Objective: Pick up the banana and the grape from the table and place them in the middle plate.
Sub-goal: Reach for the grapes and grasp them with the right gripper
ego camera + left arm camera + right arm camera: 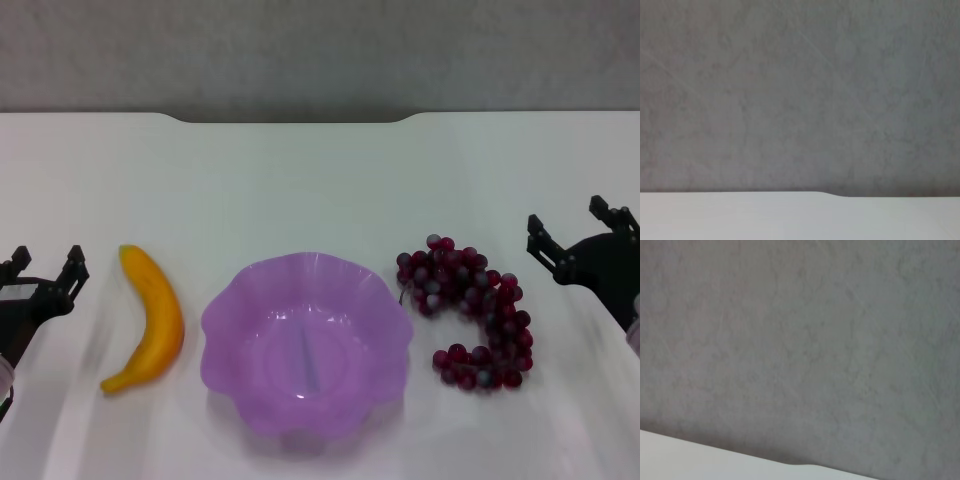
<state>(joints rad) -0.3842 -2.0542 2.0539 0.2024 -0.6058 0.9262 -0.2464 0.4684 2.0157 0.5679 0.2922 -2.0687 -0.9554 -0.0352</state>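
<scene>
Banana curved, smooth yellow-orange, unbruised.

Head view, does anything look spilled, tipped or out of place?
Nothing stands out. The banana and grape lie intact on the table, either side of the upright, empty middle plate. Both end effectors, left and right, sit open at the edges.

1. The banana – yellow-orange, curved, lying flat on the table just left of the middle plate.
2. The grape – a dark red-purple bunch, just right of the plate.
3. The plate – translucent light purple, scalloped rim, upright between both fruits.
</scene>
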